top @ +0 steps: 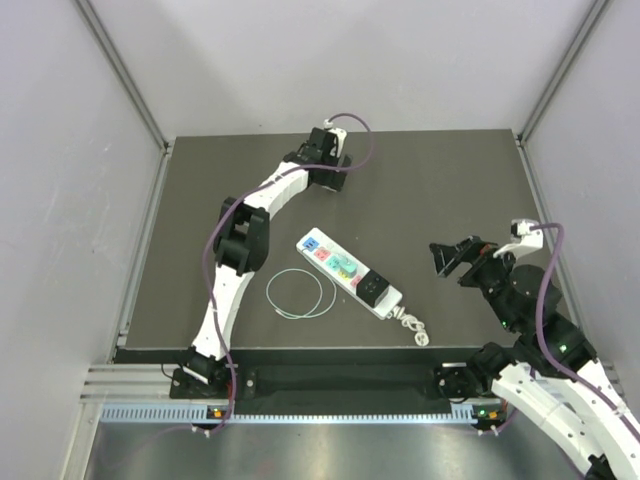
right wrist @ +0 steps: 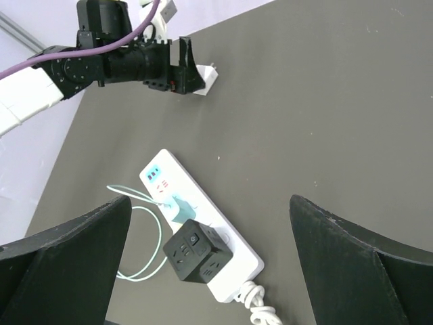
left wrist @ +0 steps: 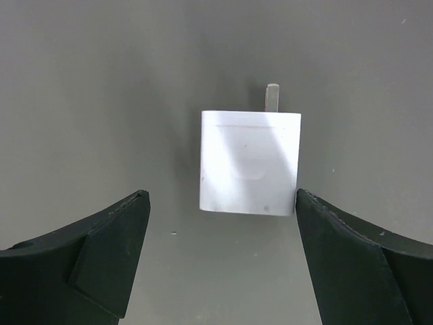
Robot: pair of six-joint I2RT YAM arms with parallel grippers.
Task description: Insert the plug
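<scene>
Left pincer (left wrist: 221,195): we list it first, its two black fingers (left wrist: 101,250) set wide and holding nothing.

Plug (left wrist: 249,162): we record a white cube charger lying on the grey bench (left wrist: 81,81) between those fingers, with one metal prong (left wrist: 272,97) pointing away from the wrist. One finger stands clear of it. At the other finger's tip we cannot tell touch from a narrow gap. It lies well beyond the power strip (top: 350,272), toward the bench's far edge.

Power strip: white, lying slantwise at mid-bench. On it we count a teal plug (top: 343,265) and a black cube adapter (top: 373,287).

Thin cable loop (top: 298,294): pale, just beside the strip on the left arm's side.

White cord (top: 412,326): bundled at the strip's near end.

Right pincer (right wrist: 208,199): on the strip's other side and apart from it, jaws wide, empty.
</scene>
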